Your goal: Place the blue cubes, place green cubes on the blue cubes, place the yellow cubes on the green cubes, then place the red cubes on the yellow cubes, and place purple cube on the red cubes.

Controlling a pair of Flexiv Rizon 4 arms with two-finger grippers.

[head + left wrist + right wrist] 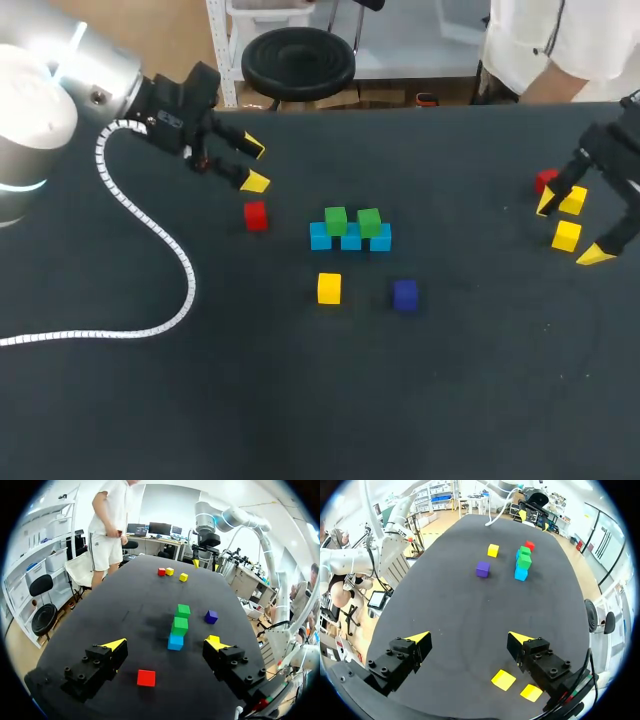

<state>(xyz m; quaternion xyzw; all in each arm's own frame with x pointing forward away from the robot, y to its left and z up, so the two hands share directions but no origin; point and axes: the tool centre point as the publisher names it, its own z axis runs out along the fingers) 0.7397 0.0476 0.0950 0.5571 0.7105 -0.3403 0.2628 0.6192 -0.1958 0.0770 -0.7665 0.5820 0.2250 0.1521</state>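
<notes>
Dark tabletop (pixel 300 400) carries the blue cubes (pixel 350 240) in a row at its middle, green cubes (pixel 336 219) atop them. Left end effector (pixel 255 165) and right end effector (pixel 572 230) both hang spread, empty. Two yellow cubes (pixel 566 236) lie by the right one. They look light and rigid, best pinched across opposite flat faces.

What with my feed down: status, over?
Left end effector open, right end effector open. Green cubes on blue cubes; yellow cubes loose. Nothing blocking.

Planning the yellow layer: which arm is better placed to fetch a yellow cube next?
Right. The right gripper, open, hangs right by two yellow cubes; the left gripper is open beside a red cube, away from any yellow one.
</notes>
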